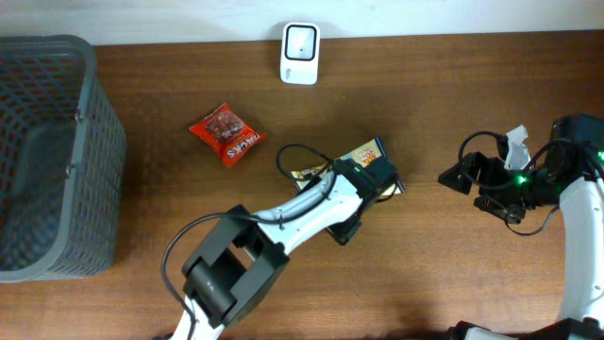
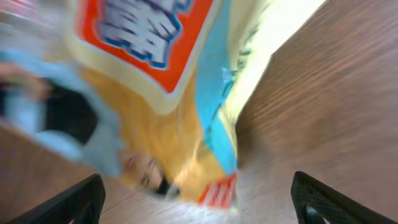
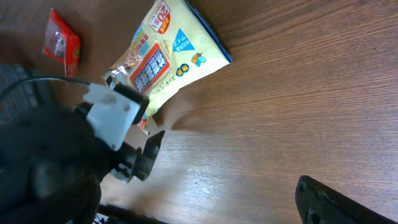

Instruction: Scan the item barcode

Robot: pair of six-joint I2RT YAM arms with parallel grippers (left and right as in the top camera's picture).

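Snack bag (image 1: 364,152), yellow with an orange label panel, lies flat on the wooden bench (image 1: 472,85). It sits well apart from the white barcode scanner (image 1: 300,52), towards the robot's side of it and a little to the scanner's right. In the right wrist view the bag (image 3: 168,59) shows its printed face up, with a blue triangle and a small round orange badge near its far end. No barcode can be made out on the side that shows.

The left claw (image 1: 377,178) hangs over the end of the bag farther from the scanner and hides part of it from above. In the left wrist view the bag (image 2: 161,93) fills most of the picture and is blurred. The two dark fingertips (image 2: 74,202) stand spread wide at the bottom corners, one on either side of the bag's lower end. Whether either tip touches the wrapper cannot be told.

The right claw (image 1: 455,176) is farther to the scanner's right than the bag, apart from it, and points towards it. Its jaws are spread wide and grip nothing.

A red snack packet (image 1: 226,134) lies between the scanner and the bag, off to the scanner's left. A grey mesh basket (image 1: 90,142) stands far to the scanner's left, at the bench's edge.
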